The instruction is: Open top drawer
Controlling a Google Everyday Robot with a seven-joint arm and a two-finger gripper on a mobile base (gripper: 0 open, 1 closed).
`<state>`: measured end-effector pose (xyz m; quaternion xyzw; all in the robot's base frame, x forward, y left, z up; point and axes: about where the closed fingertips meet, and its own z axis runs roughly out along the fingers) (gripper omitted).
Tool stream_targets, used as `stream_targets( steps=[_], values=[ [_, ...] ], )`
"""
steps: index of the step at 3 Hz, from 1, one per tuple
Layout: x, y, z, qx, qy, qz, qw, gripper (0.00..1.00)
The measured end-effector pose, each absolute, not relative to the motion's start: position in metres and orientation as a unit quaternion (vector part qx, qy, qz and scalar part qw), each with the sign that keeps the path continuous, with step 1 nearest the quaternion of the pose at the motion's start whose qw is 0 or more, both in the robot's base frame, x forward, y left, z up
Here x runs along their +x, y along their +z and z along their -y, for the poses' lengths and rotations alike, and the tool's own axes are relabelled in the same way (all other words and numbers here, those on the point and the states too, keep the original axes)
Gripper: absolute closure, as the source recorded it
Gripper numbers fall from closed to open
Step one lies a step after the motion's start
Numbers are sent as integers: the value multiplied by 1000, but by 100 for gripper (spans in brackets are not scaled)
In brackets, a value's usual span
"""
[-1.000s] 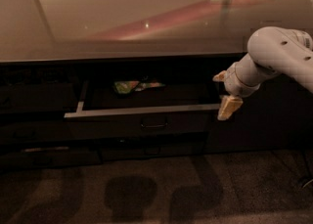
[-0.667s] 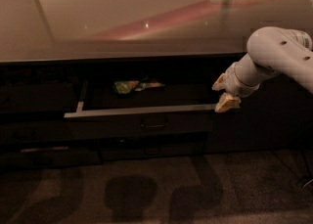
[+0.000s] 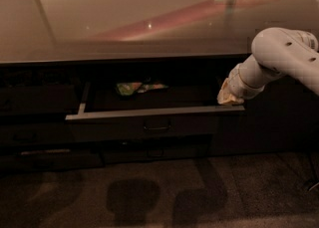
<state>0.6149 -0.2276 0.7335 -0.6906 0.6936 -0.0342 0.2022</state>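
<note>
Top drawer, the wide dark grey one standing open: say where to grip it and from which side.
Take the small centred loop handle on the flat front of the wide dark grey top drawer, coming straight in from the front: the loop stands off the panel, and a central pull likely keeps it square. The robot's pale hand sits at the front's right end.

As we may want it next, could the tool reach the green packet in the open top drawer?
Probably yes: the top drawer is pulled out, the green packet lies uncovered, and the tool sits at the drawer's right front corner.
</note>
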Motion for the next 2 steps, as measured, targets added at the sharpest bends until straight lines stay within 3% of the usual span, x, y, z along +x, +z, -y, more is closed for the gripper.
stream_targets(
  steps=[1, 2],
  values=[
    [618, 730, 226, -691, -34, -696, 193, 100],
    [634, 727, 230, -683, -36, -708, 177, 100]
  ],
)
